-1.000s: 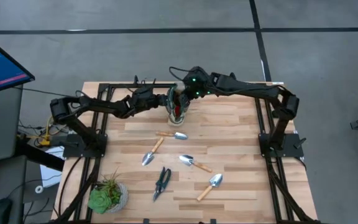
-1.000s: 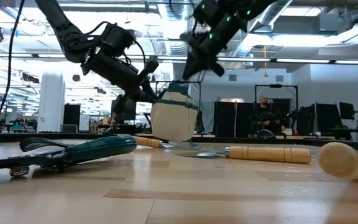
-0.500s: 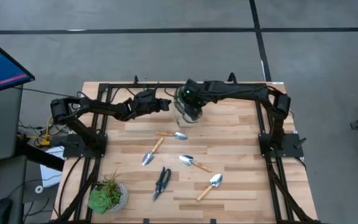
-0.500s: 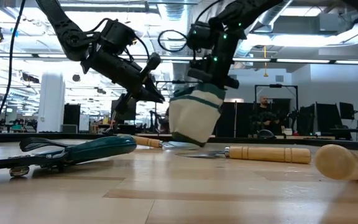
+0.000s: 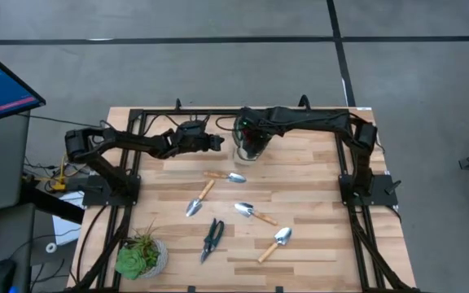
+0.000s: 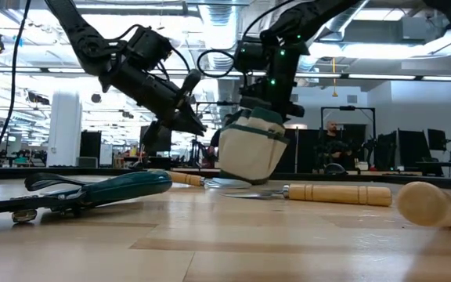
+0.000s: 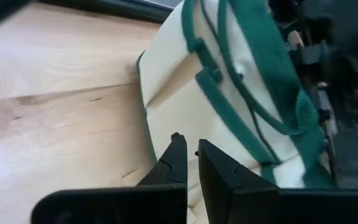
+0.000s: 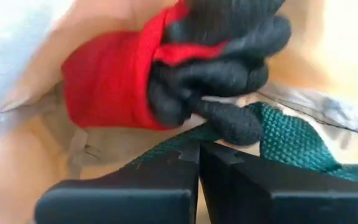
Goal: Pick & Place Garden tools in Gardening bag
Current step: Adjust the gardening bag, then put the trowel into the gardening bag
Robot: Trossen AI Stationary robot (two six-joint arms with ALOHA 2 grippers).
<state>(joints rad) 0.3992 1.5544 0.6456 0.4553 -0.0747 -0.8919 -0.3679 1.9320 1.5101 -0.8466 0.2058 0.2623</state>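
Note:
The gardening bag point(image 5: 249, 148), cream with green trim, stands tilted at the table's far middle; its lower end point(image 6: 237, 177) sits on the wood. A red-and-black glove point(image 8: 166, 74) lies inside it. My right gripper point(image 6: 271, 108) is on the bag's top, shut on a green strap. My left gripper point(image 5: 218, 142) is shut just left of the bag point(image 7: 229, 93); whether it touches the bag I cannot tell. Several wooden-handled trowels point(image 5: 226, 176) point(image 5: 256, 213) point(image 5: 274, 242) and dark shears point(image 5: 212, 238) lie on the table nearer the front. My right gripper pinches the bag's green webbing strap point(image 8: 272, 140) at the bag's open top between its two shut fingers. It comes from above, pointing steeply down into the opening. The bag hangs tilted below it, its bottom on the table.
A potted green plant point(image 5: 141, 254) stands at the near left corner. Black frame rails point(image 5: 137, 146) run along the table's left, right and far sides. A person point(image 6: 331, 145) sits in the room far behind the table.
My right gripper has sunk and tipped more steeply down onto the bag's top. The bag has slid a little toward the table's right, away from my left gripper, and has gone from upright to tilted.

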